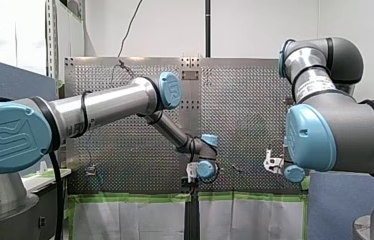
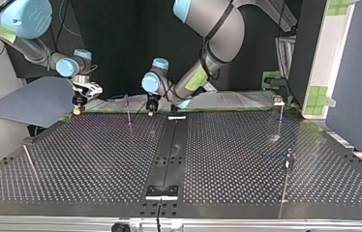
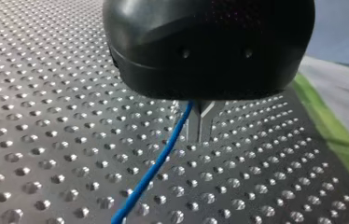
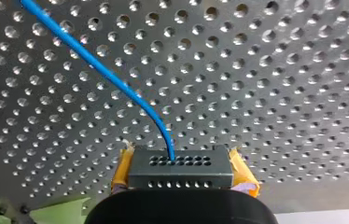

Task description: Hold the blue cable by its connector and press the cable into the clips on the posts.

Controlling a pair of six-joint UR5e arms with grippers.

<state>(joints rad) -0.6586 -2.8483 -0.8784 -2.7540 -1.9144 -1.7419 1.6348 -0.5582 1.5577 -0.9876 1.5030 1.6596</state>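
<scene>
Nearest us, at our edge of the desk, our right hand holds the connector clamped between its yellow pads. The cable leaves the middle of the connector's face, bends and runs off low over the holes.

Just beyond, our left hand hangs over the desk with its metal fingers drawn close together. The cable comes out at their root and slopes away to the desk, so we judge it pinched there, though the black body hides the actual bite.

Farther out, in the top view, a post stands between the two hands. A second post with a clip on top and a third post stand well apart at that view's right. We cannot tell whether the cable sits in any clip.

We judge the grasp done and the pressing not yet begun. Next we should carry the stretch between the hands over the post that stands between them. We keep it taut and level with the clip's mouth, then push it in without letting the connector twist in the pads.
</scene>
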